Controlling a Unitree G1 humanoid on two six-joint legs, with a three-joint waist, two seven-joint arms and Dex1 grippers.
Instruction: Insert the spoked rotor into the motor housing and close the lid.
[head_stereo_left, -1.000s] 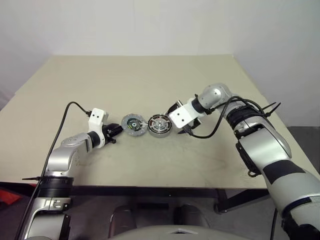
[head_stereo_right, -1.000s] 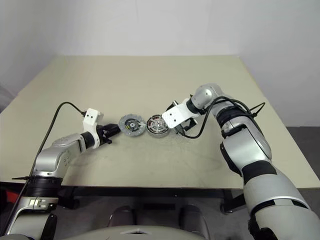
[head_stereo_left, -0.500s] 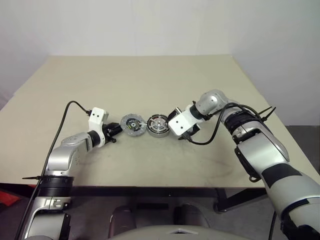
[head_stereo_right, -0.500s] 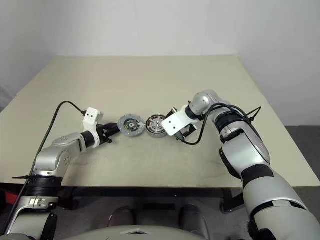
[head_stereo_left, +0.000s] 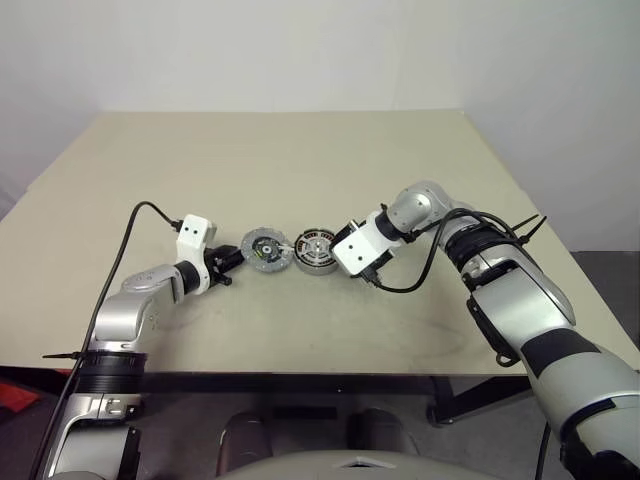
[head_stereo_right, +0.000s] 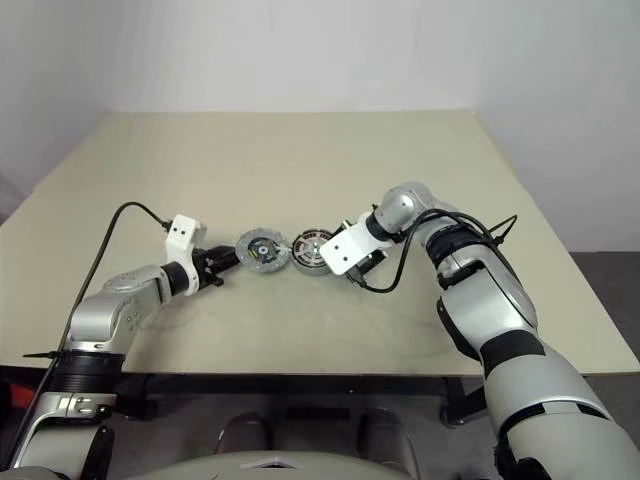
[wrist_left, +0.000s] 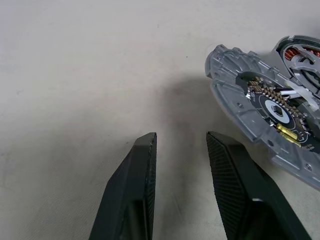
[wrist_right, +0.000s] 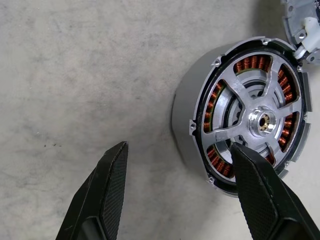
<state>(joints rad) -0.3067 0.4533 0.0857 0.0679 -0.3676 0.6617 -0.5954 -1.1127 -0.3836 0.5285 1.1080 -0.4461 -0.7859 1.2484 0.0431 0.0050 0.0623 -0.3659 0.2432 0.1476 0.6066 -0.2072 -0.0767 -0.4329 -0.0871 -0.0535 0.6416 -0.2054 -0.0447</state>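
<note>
Head views: the beige table (head_stereo_left: 300, 180) carries two small round parts side by side near its middle. The shallow round metal motor housing (head_stereo_left: 316, 251) sits to the right, and the round silver-grey lid (head_stereo_left: 267, 249) lies just beside it on the left, dark inner face up. The left gripper (head_stereo_left: 236, 262) rests low on the table just left of the lid, not touching it. The right gripper (head_stereo_right: 335, 262) angles down at the housing's right edge; its white wrist block covers the contact zone, so from here I cannot tell touch from near-miss.

Left wrist view: the left gripper's fingers (wrist_left: 137, 190) stand a small way apart with bare table between them — holding nothing. The lid's scalloped grey rim and the printed board inside it show here, detail the head views can't resolve.

Right wrist view: the spoked rotor (wrist_right: 257, 120) — silver spokes and hub inside a black rim — already sits down in the housing, copper windings showing between the spokes. The right gripper's fingers (wrist_right: 112, 185) stand wide apart; one hangs over bare table, the other (wrist_right: 255, 185) overlaps the housing's near rim. Nothing is clamped.

Handling, my read: the housing with the rotor is dense, rigid metal, smooth-walled and likely slippery — pinch across the outer wall, keep off the windings. The lid is lighter and thin; take it by the rim, clear of the board and wire loop.
</note>
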